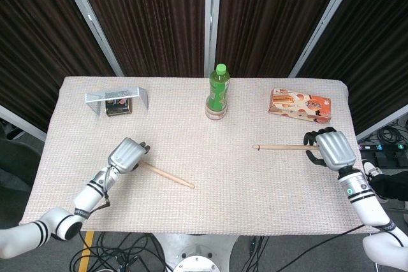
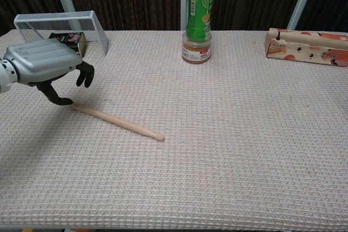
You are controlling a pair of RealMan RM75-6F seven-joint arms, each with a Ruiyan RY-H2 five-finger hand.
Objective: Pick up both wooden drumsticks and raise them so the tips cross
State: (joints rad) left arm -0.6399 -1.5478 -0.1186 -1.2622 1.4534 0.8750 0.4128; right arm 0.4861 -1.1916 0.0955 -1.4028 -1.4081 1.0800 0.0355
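Note:
One wooden drumstick [image 1: 169, 176] [image 2: 120, 123] lies on the cloth left of centre, tip toward the middle. My left hand [image 1: 127, 155] [image 2: 46, 67] hovers over its butt end with fingers apart, a fingertip touching the butt; it holds nothing. My right hand [image 1: 334, 149] grips the butt of the other drumstick [image 1: 284, 147] [image 2: 310, 37], lifted off the table and level, tip pointing left. In the chest view only that stick shows at the upper right; the right hand is out of frame there.
A green bottle [image 1: 218, 90] [image 2: 198, 12] stands at the back centre. A snack box [image 1: 299, 105] [image 2: 306, 47] lies back right. A wire rack [image 1: 116, 99] [image 2: 60, 25] with a dark tin under it sits back left. A beige woven cloth [image 1: 204, 195] covers the table.

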